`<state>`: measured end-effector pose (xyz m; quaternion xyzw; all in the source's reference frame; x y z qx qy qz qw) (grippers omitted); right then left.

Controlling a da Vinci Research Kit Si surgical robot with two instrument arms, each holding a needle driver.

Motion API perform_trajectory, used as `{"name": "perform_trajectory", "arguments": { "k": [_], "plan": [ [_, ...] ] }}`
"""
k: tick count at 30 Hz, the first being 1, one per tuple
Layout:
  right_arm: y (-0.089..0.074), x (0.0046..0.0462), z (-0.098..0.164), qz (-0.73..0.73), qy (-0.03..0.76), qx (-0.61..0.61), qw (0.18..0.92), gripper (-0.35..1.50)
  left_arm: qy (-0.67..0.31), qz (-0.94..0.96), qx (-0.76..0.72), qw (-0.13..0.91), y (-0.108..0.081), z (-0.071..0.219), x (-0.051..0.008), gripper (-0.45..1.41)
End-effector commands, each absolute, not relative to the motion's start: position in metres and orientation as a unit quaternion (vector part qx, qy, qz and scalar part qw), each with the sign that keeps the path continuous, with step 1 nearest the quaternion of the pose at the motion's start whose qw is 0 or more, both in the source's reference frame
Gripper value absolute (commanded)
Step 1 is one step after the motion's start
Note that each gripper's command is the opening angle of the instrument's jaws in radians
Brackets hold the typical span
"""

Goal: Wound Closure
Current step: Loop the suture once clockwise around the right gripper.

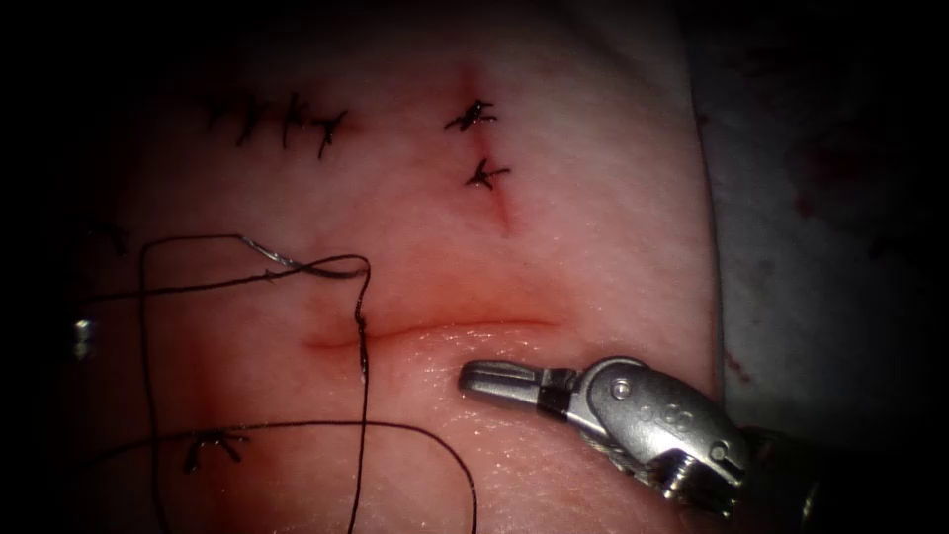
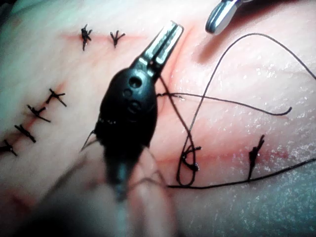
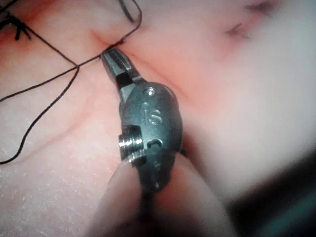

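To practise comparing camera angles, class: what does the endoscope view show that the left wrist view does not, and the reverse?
Endoscope view: the needle lies on the tissue above the left end of the cut. Neither tool holds it, and it does not appear to be in the tissue. Left wrist view: the left pincer, shut and holding nothing. Both: the right pincer, shut and empty, the loose looping thread, and the knotted stitches.
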<state>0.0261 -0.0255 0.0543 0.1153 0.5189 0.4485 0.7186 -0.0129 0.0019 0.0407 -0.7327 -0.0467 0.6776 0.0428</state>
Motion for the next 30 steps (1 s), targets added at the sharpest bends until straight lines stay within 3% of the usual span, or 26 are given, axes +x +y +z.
{"name": "perform_trajectory", "arguments": {
  "k": [1, 2, 5, 7, 8, 11, 12, 13, 20, 30],
  "plan": [
    [-0.026, 0.028, 0.055, 0.457, 0.513, 0.122, 0.716, 0.88, -0.045, 0.678, -0.732, 0.043, 0.002, 0.041, -0.0133, -0.45],
    [-0.027, 0.0296, 0.056, 0.473, 0.466, 0.136, 0.735, 1.0, -0.042, 0.683, -0.728, 0.045, 0.002, 0.042, -0.0134, -0.45],
    [-0.026, 0.0305, 0.054, 0.509, 0.437, 0.157, 0.725, 1.13, -0.039, 0.687, -0.724, 0.046, 0.002, 0.043, -0.0133, -0.45],
    [-0.025, 0.0305, 0.053, 0.525, 0.43, 0.167, 0.715, 1.0, -0.035, 0.693, -0.718, 0.048, 0.002, 0.044, -0.0132, -0.45],
    [-0.024, 0.0305, 0.052, 0.526, 0.429, 0.167, 0.715, 0.86, -0.037, 0.693, -0.718, 0.049, 0.002, 0.044, -0.0132, -0.45],
    [-0.023, 0.0309, 0.051, 0.499, 0.436, 0.152, 0.733, -0.03, -0.041, 0.693, -0.717, 0.055, 0.002, 0.045, -0.0133, -0.45],
    [-0.023, 0.0309, 0.051, 0.499, 0.436, 0.152, 0.733, -0.03, -0.041, 0.693, -0.717, 0.055, 0.002, 0.045, -0.0133, -0.45],
    [-0.023, 0.0315, 0.052, 0.498, 0.435, 0.145, 0.736, -0.35, -0.04, 0.694, -0.716, 0.062, 0.001, 0.045, -0.0139, -0.45],
    [-0.021, 0.0341, 0.055, 0.507, 0.484, 0.108, 0.705, -0.35, -0.035, 0.681, -0.727, 0.077, 0.001, 0.044, -0.0161, -0.45],
    [-0.017, 0.0394, 0.058, 0.453, 0.677, 0.133, 0.565, -0.35, -0.063, 0.648, -0.753, 0.094, -0.002, 0.045, -0.0186, -0.45]
  ]
}}
